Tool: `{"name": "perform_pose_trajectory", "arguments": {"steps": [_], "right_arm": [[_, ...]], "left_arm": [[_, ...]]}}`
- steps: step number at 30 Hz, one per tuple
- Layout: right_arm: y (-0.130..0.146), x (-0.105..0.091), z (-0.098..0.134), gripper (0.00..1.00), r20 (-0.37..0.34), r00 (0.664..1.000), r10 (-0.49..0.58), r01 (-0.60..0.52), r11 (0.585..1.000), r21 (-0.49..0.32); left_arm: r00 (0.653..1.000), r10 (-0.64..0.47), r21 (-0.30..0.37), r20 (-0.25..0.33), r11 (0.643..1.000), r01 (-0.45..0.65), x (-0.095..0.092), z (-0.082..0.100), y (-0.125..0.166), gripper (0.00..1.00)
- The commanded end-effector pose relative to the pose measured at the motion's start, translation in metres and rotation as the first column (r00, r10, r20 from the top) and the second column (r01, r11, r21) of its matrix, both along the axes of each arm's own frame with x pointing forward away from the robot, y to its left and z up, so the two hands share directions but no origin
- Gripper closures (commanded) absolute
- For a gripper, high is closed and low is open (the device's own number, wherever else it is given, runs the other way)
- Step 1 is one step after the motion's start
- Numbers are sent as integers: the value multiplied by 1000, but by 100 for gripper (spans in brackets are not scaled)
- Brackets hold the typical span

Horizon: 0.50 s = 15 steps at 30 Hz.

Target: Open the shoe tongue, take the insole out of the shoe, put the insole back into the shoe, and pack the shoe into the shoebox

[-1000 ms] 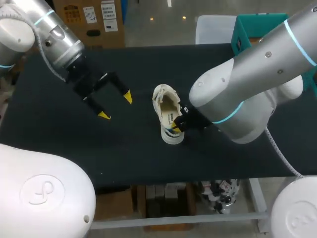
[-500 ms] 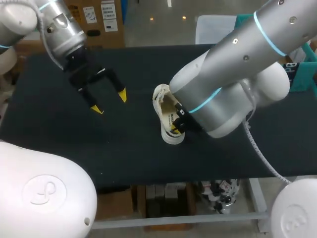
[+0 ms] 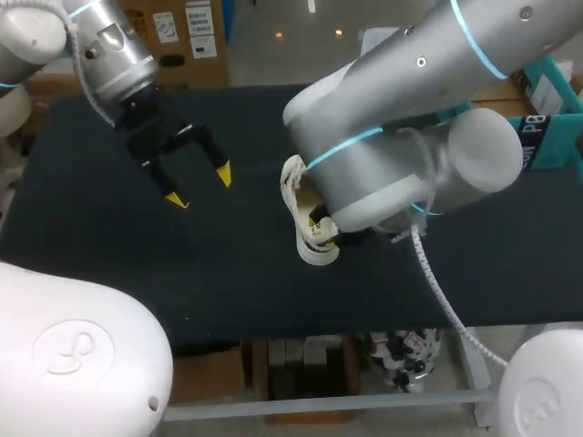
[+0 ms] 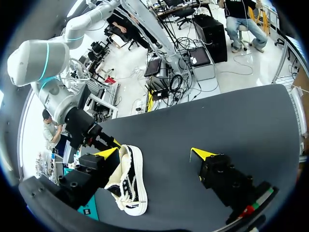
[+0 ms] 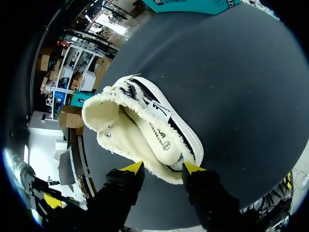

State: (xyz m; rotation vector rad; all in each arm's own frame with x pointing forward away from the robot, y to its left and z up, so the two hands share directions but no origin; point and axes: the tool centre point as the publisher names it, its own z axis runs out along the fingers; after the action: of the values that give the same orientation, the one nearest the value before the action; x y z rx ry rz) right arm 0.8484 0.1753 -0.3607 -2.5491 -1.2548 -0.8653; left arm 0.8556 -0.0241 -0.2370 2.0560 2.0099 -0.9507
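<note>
black table under cream shoe, left tool apart, right tool at shoe, grip unclear

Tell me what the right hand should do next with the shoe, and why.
Probably ease the right hand forward and close on the insole. It stands open at the shoe's frayed edge, the insole lies exposed inside, and the left hand hovers open, apart from the shoe.

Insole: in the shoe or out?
In: the insole lies inside the shoe, visible through its wide-open top.
</note>
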Motion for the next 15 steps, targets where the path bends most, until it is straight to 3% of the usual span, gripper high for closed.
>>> {"name": "perform_pose_trajectory", "arguments": {"steps": [1,4,15], "right_arm": [[7,-1,9,62,-33,999,1,-3,998,-70],[12,3,8,100,-36,999,25,-28,996,-89],[22,21,-9,100,-57,998,30,-40,981,-190]], "left_arm": [[1000,-2,2,1,1000,2,0,0,0,0],[1000,-9,9,6,1000,9,-1,2,2,0],[997,-59,50,44,997,57,1,8,20,0]]}}
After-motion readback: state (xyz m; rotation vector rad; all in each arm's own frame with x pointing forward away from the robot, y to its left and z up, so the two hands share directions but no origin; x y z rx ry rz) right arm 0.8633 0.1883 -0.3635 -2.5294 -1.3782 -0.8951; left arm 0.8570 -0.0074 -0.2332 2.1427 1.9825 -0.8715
